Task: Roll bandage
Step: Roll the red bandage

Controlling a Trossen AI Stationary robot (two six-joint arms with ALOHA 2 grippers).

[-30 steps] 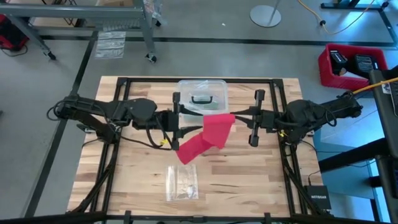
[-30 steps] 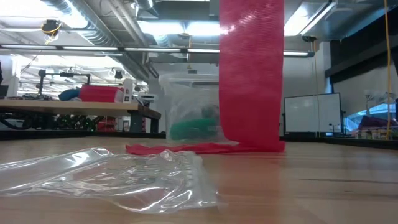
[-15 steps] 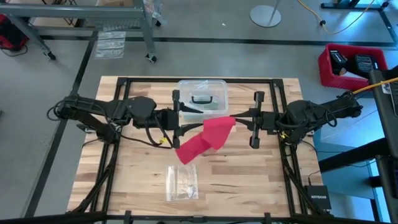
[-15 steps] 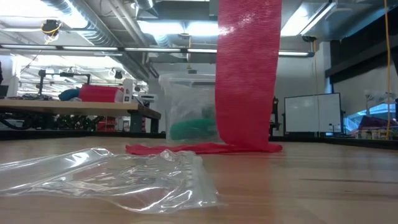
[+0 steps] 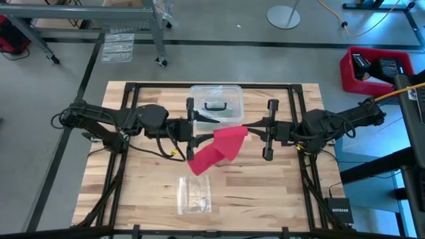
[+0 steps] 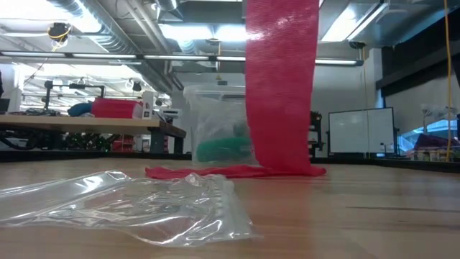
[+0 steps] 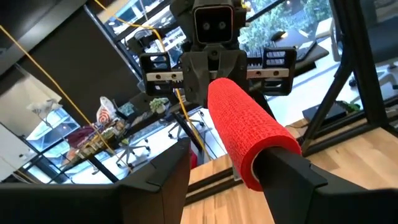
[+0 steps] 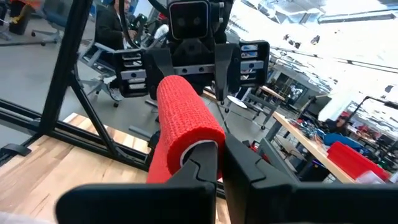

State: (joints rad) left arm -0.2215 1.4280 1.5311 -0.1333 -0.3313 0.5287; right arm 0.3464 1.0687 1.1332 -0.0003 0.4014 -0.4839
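Red bandage (image 5: pixel 219 147) roll spans left gripper (image 5: pixel 194 129), right gripper (image 5: pixel 247 126); tail reaches table (image 5: pixel 279 192).

This is a robotics lab or workshop. A butcher-block table (image 5: pixel 265 186) sits inside a black metal frame (image 5: pixel 119 172) on a bare grey concrete floor (image 5: pixel 46 133), with a red crate (image 5: pixel 372 70) of gear just beside it and a yellow cable (image 5: pixel 362 26) trailing across the floor. Looking level across the table, exposed ducts (image 6: pixel 93 29) and strip lights (image 6: pixel 201 32) run under an open ceiling, long workbenches (image 6: pixel 86 126) stand loaded with equipment, and a whiteboard (image 6: pixel 359 133) stands farther back. Past the arms, a person (image 8: pixel 115 28) stands among office chairs (image 8: pixel 99 56) (more cluttered benches (image 8: pixel 305 134) behind).
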